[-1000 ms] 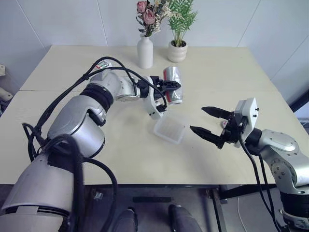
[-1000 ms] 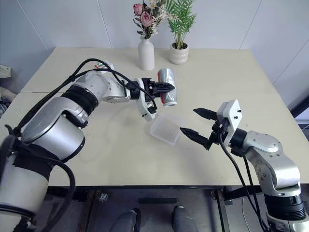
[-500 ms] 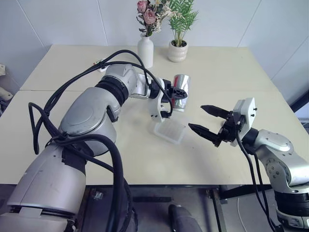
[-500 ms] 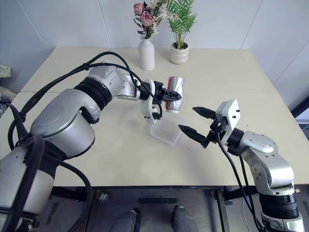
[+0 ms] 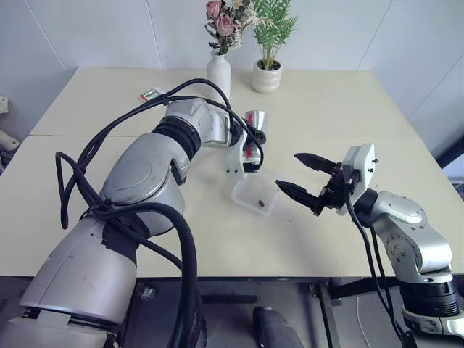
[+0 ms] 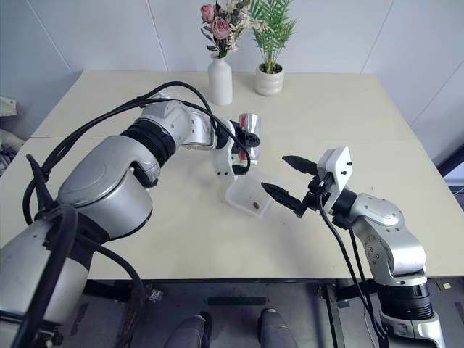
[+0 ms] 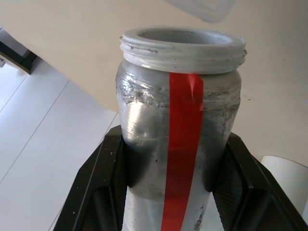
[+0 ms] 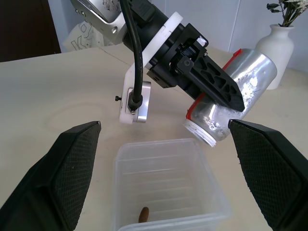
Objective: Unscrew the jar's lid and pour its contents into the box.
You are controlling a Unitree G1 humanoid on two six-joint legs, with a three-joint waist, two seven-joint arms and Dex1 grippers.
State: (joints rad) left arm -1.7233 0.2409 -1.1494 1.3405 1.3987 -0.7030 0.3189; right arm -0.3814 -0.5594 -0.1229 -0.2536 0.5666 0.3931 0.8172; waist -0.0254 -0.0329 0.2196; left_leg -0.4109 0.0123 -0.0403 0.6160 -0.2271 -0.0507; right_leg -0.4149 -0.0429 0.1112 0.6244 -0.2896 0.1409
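While our left gripper keeps its two black fingers clenched on the jar, we hold that silvery-grey cylinder tipped over, its open threaded mouth slanting down toward the box. Seen from the left wrist, the jar's rim carries no cap, and a red strip of label runs along its side between the finger pads. The box sits on the table just below and slightly ahead of the left gripper's tips, apart from the jar's mouth. Inside the clear tub we see one small dark brown bit of the contents lying on the ribbed floor near the wall closest to our right gripper. That right gripper hangs released, its jaws spread wide, just beside the box on the side away from the jar, with the tub lying beyond its tips in the right wrist view. Beyond the left gripper stand a white vase of flowers and a small potted plant, and a small pack lies well off to the arm's far side.
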